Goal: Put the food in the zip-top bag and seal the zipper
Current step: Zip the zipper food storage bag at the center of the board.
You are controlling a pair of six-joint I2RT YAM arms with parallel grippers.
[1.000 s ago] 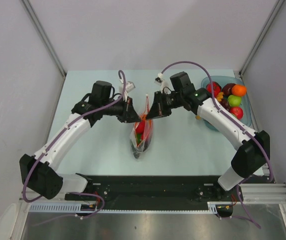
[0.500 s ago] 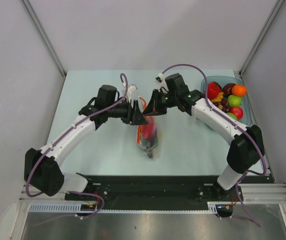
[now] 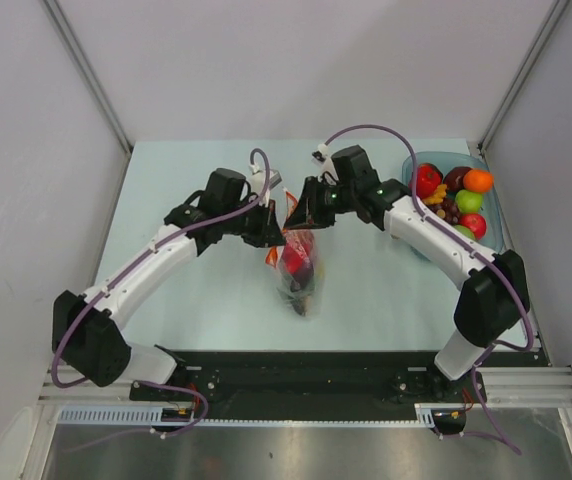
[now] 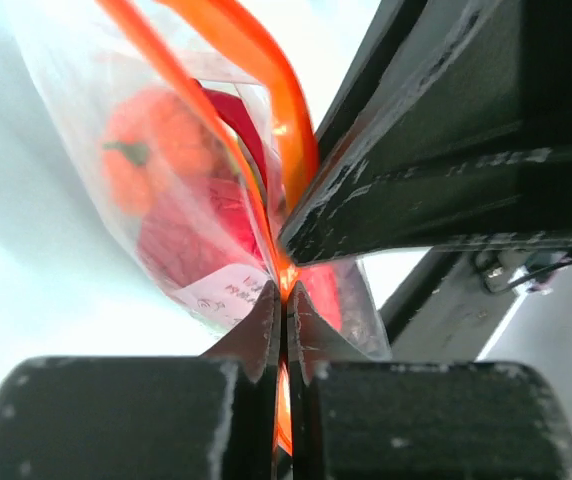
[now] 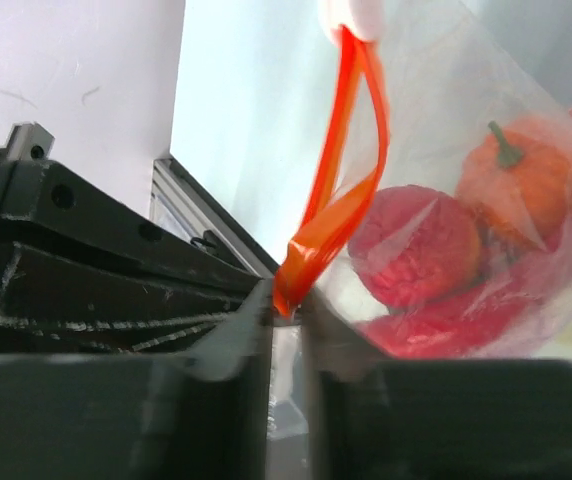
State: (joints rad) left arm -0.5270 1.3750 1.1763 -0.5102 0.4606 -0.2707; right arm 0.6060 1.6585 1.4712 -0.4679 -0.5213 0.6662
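The zip-top bag [image 3: 300, 272] hangs between my two grippers above the table, with red and orange food [image 3: 296, 252] inside. My left gripper [image 3: 275, 226] is shut on the zipper [image 4: 288, 150], the orange-red strip, seen pinched in the left wrist view [image 4: 284, 296]. My right gripper [image 3: 299, 211] is slightly open at the same strip [image 5: 338, 200] right beside it, seen in the right wrist view [image 5: 288, 300]. The strip bows apart above the jaws. An orange pumpkin toy [image 5: 511, 172] and a red fruit [image 5: 416, 245] show through the plastic.
The translucent blue tray [image 3: 446, 154] stands at the back right, holding several more toy fruits: red [image 3: 427, 180], orange [image 3: 478, 180], green [image 3: 469, 200]. Grey walls close in the table on three sides. The arms' base rail runs along the near edge.
Both grippers have drawn close together on the bag's mouth. The left one moved right, the right one slightly back. The bag has shifted right and now hangs fuller below them.
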